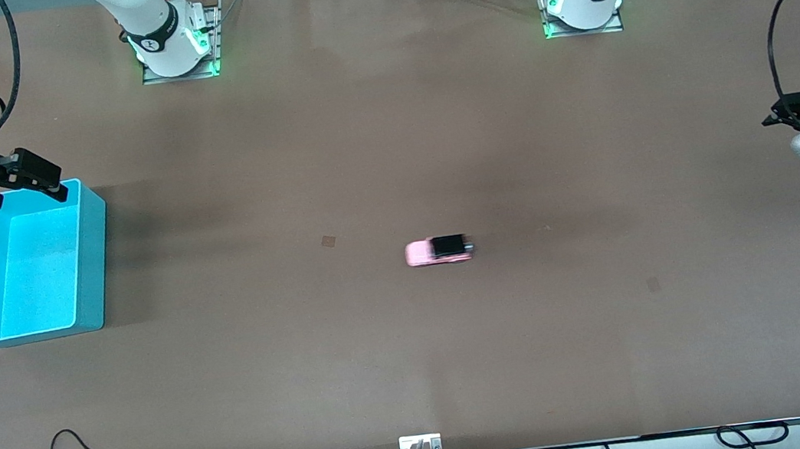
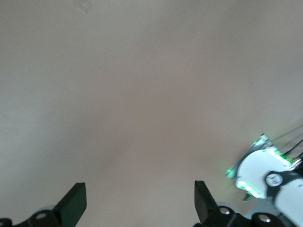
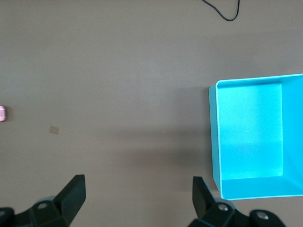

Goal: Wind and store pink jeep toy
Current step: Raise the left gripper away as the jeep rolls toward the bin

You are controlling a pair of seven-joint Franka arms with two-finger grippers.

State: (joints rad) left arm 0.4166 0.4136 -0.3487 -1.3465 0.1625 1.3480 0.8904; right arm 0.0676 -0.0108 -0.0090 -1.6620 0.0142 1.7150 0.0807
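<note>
Brown matte table (image 1: 359, 145): a cyan bin (image 1: 27, 266) sits at the right arm's end, the right gripper (image 1: 27, 177) over its rim, fingers spread. The pink jeep toy (image 1: 439, 250) lies mid-table. The left gripper (image 1: 791, 113) moves at the other end, fingers spread, holding nothing.

Right gripper (image 1: 31, 180) held aloft over the cyan bin's (image 1: 93, 242) rim at the edge nearest the arm bases, fingers (image 3: 73, 194) spread wide, nothing between them. Wrist pointed almost straight down. Left gripper (image 1: 787, 114) hung in the air well apart from that bin, at the left arm's end of the table, fingers (image 2: 75, 201) likewise parted and empty. Only the right arm waited.
</note>
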